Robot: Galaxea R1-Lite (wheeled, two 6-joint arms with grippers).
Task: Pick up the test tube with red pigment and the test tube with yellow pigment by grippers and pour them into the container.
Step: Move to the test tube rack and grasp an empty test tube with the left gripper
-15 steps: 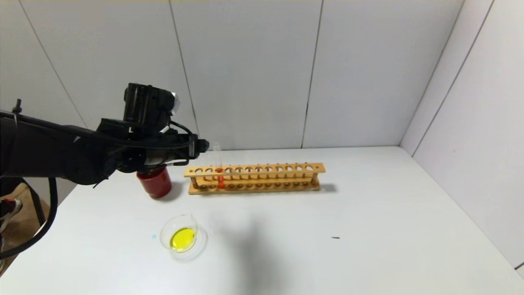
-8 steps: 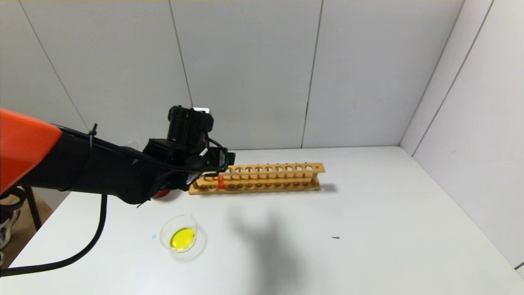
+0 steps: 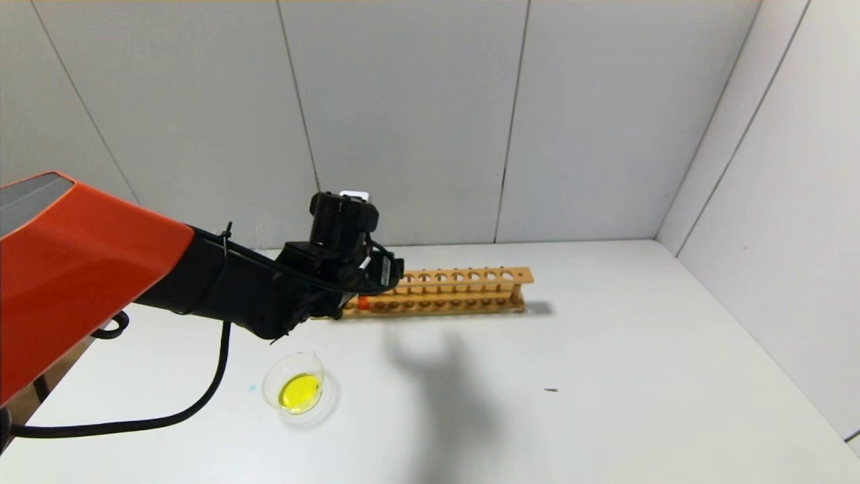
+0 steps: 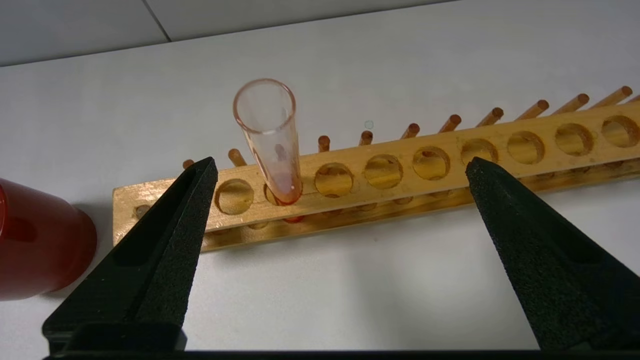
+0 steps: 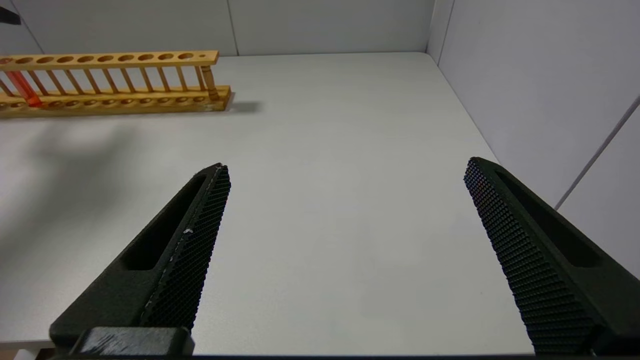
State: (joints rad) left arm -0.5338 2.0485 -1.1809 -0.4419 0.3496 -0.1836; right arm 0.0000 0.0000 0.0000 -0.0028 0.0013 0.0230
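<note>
Head view: the left arm reaches across the bench (image 3: 605, 349), its left end effector (image 3: 376, 279) at the near-left end of the wooden rack (image 3: 463, 290). The container (image 3: 293, 388), clear glass holding yellow liquid, sits nearer, well apart.

Left wrist view: fingers (image 4: 165, 240) spread wide, holding nothing. The test tube with red pigment (image 4: 272, 137) stands upright in the rack, between and beyond the fingertips, untouched. A red cup (image 4: 40, 240) stands beside the rack.

Right wrist view: the right end effector (image 5: 345, 175) hangs apart over bare bench.

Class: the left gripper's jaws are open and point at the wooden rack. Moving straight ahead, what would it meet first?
Probably the red test tube standing in the rack; it lies between the left gripper's open jaws, though depth is uncertain.
</note>
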